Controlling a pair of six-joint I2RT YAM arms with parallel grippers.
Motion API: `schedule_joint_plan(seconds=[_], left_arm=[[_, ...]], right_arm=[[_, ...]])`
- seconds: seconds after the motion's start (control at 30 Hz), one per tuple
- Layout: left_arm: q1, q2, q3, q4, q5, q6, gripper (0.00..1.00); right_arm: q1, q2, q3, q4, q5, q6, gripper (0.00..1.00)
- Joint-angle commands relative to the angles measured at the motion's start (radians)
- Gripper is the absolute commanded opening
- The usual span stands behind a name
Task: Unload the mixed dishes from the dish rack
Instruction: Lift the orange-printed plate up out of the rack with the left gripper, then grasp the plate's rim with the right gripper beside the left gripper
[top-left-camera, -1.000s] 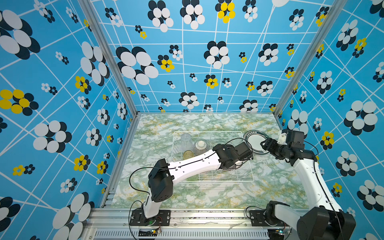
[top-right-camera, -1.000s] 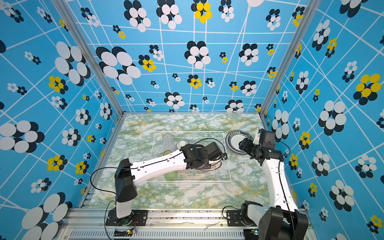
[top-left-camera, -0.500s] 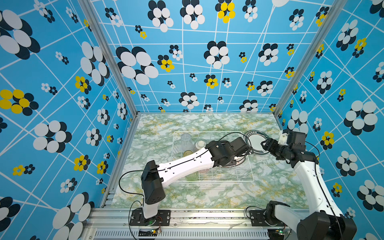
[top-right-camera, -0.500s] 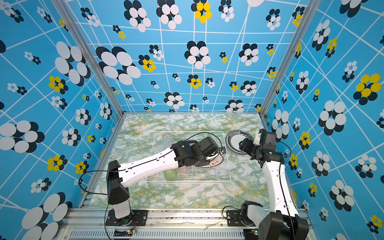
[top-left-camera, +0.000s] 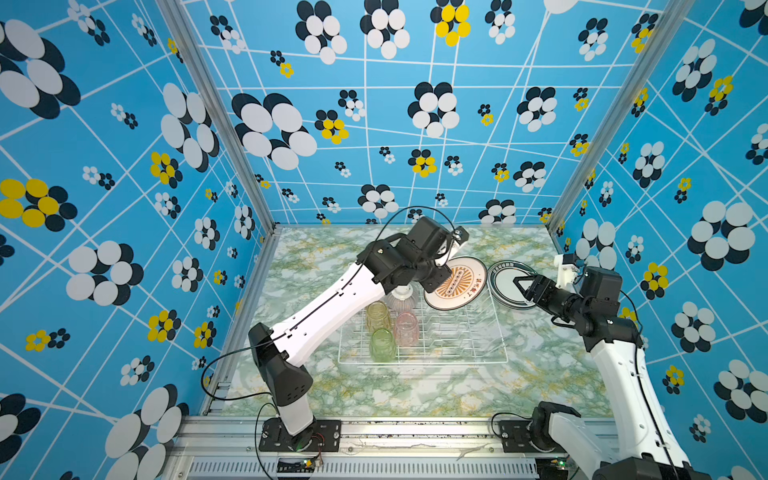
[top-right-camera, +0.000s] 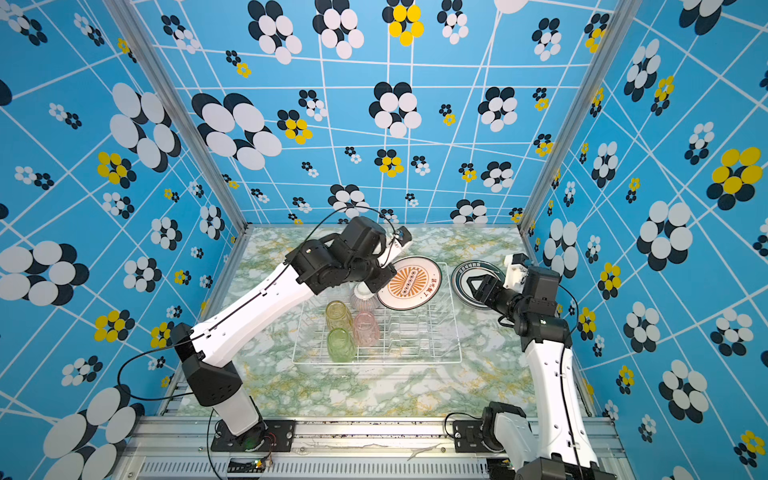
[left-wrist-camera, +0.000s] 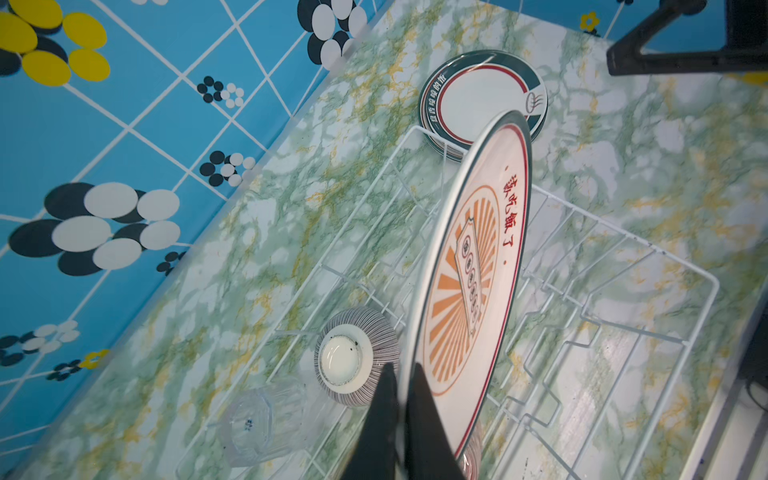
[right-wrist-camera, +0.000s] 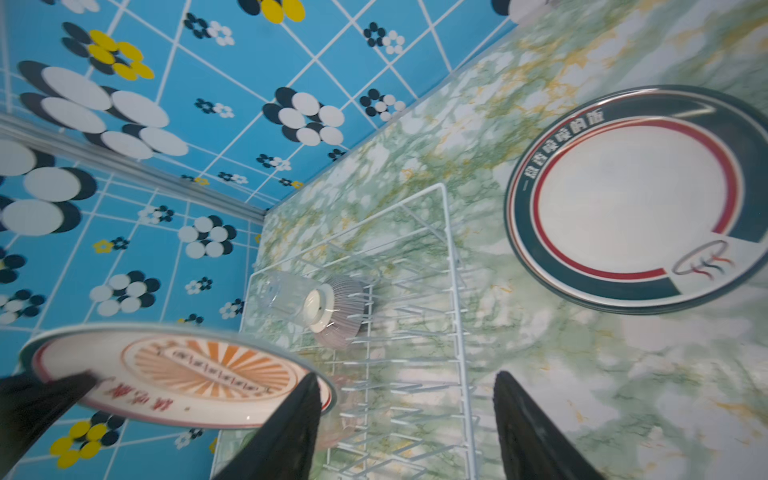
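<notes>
Lifted above the dish rack (top-left-camera: 419, 363), the sunburst plate (top-left-camera: 457, 282) sits rim-pinched in the left gripper (left-wrist-camera: 403, 374); right gripper (top-left-camera: 521, 287) gapes nearby.

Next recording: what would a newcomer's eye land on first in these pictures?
The orange sunburst plate, pinched at its rim by the left end effector and held tilted over the dish rack's far right corner. Right of the rack, the dark-rimmed plate lies on the table, with the open right end effector beside it.

Lab test booth: floral-print walls (top-left-camera: 124, 166), aluminium frame (top-left-camera: 415, 430), marble-look tabletop (top-left-camera: 374, 390).
</notes>
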Motion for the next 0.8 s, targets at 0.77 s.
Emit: schedule_joint_plan(seconds=[0.77], left_arm=[[0.241,0.021,-0.251,0.573,0.724,-0.590,0.00]], right_arm=[[0.158,0.070,-0.212,0.826,-0.325,0.546,0.52]])
